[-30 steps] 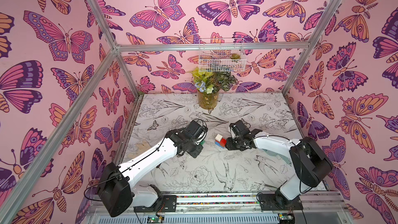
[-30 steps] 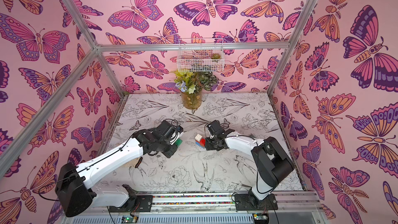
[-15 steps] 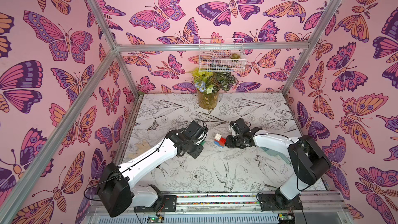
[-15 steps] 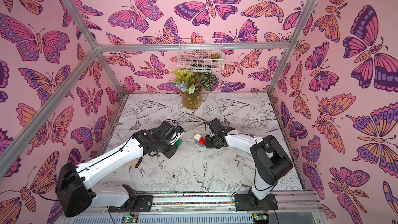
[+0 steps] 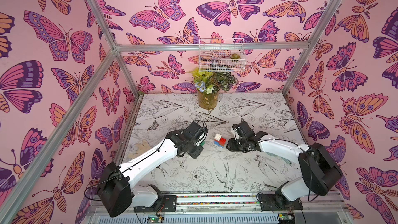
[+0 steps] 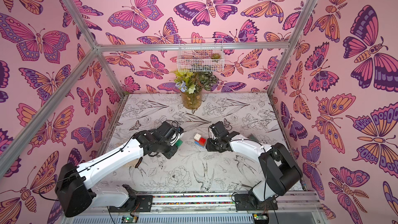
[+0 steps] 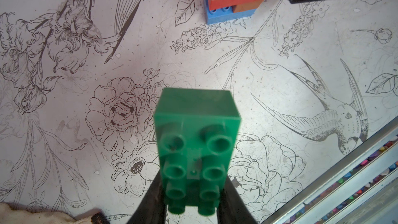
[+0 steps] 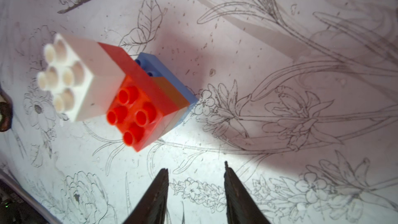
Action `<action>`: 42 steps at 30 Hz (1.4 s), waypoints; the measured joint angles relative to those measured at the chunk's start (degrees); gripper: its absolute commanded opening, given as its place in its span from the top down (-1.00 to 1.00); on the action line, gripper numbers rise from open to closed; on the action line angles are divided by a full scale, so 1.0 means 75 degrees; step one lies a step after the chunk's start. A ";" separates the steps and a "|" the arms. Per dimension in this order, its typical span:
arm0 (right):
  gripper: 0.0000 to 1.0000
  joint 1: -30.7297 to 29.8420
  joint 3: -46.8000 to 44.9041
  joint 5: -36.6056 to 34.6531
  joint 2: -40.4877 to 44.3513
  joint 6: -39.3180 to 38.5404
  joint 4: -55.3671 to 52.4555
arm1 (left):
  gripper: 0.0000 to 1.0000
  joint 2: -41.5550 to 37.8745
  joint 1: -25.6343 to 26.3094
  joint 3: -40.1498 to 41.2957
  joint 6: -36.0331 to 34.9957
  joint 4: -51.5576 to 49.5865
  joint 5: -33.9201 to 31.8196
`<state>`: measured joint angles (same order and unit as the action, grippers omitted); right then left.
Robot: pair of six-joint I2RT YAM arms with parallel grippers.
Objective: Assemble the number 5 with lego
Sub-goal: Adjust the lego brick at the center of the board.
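In both top views a small lego stack [image 5: 219,140] [image 6: 199,140] stands mid-table. The right wrist view shows its layers: a blue brick [image 8: 170,76] at the bottom, an orange one [image 8: 172,92], a red one [image 8: 137,113], and a white one [image 8: 71,78] on top at one end. My left gripper [image 5: 199,145] [image 7: 193,190] is shut on a green brick [image 7: 196,134] [image 6: 178,143], held above the table just left of the stack. My right gripper [image 8: 195,171] [image 5: 230,145] hangs open and empty, close to the stack's right side and not touching it.
A flower vase [image 5: 207,101] stands at the back centre under a white wire basket [image 5: 221,54] on the wall. A beige cloth [image 5: 143,146] lies near the left wall. A metal rail [image 5: 215,197] runs along the front edge.
My right gripper has drawn back a little to the right, away from the stack. The left arm and its green brick have stayed put.
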<state>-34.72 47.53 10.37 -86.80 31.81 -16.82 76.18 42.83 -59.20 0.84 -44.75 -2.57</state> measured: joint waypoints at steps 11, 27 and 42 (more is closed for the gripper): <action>0.09 -0.0300 -0.0149 0.0224 0.0061 0.0641 0.0493 | 1.00 0.0000 0.0044 0.0085 0.0003 0.0035 0.0000; 0.09 -0.0300 -0.0017 -0.0201 -0.0341 0.1046 0.0860 | 1.00 -0.0216 0.0044 0.0224 0.0003 0.0055 -0.0003; 0.09 0.0111 0.0050 -0.0440 -0.0615 0.0921 0.0833 | 1.00 -0.0216 0.0061 0.0224 -0.0003 0.0052 0.0000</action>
<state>-33.89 47.90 7.07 -91.42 38.72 -10.57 74.56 43.29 -57.52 0.82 -44.36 -2.57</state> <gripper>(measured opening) 0.457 0.340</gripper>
